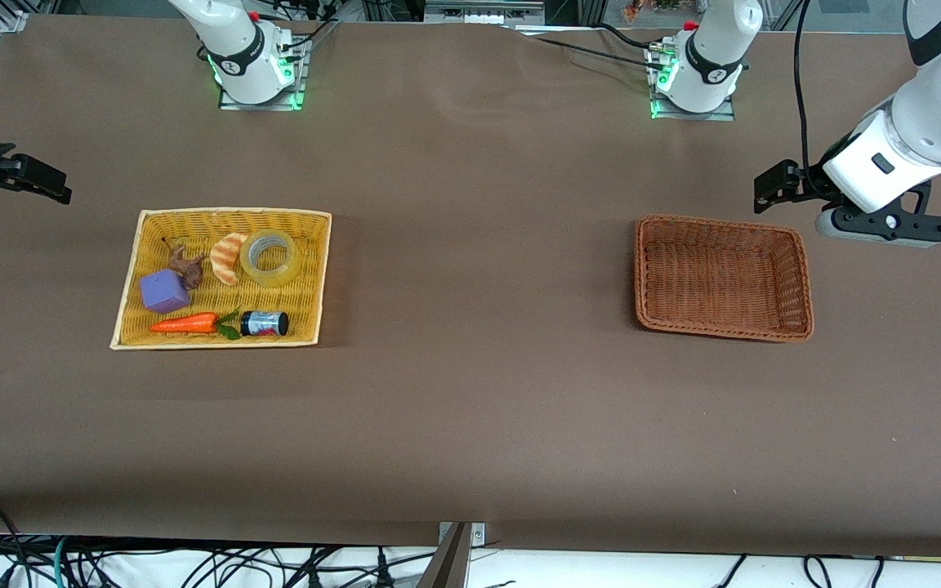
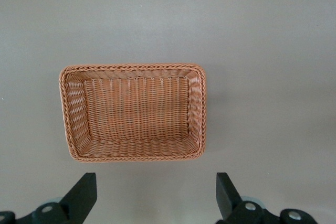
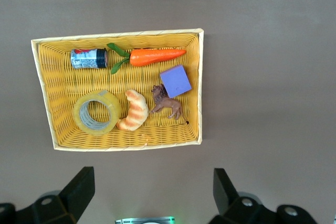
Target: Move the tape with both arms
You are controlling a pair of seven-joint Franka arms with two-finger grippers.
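Observation:
The tape [image 1: 289,265] [image 3: 113,109], a translucent yellowish roll with a grey core, lies flat in the yellow wicker basket [image 1: 234,211] [image 3: 121,34], beside a striped croissant toy [image 1: 228,257]. My right gripper [image 1: 58,186] [image 3: 152,178] hangs open and empty over bare table at the right arm's end, clear of that basket. My left gripper [image 1: 764,192] [image 2: 156,182] is open and empty too, over bare table by the brown wicker basket [image 1: 720,222] [image 2: 131,66], which holds nothing.
The yellow basket also holds a brown lion figure [image 1: 186,265], a purple cube [image 1: 164,291], a toy carrot [image 1: 186,324] and a small dark jar [image 1: 265,323]. A wide stretch of brown tabletop [image 1: 479,269] separates the two baskets.

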